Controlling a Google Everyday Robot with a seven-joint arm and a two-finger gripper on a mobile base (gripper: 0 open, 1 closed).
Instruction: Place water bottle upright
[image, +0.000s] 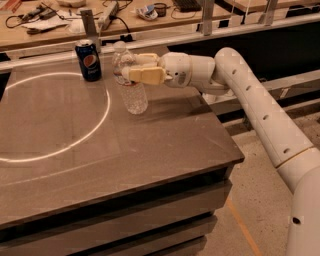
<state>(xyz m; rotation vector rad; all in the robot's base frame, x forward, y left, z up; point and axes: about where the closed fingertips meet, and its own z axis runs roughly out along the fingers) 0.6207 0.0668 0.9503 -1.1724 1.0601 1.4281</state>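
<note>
Releasing a clear ribbed plastic water bottle (135, 98) below its cap, pincer (128, 68) opening around it, upper centre of frame, bottle nearly upright on dark table (150, 150), blue soda can (88, 60) just left.

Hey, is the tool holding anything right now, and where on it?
The tool is releasing the bottle at its upper half, beside the can.

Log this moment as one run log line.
gripper: opening around bottle near its top | bottle: almost upright, base at table | can: upright, left of bottle, apart
</note>
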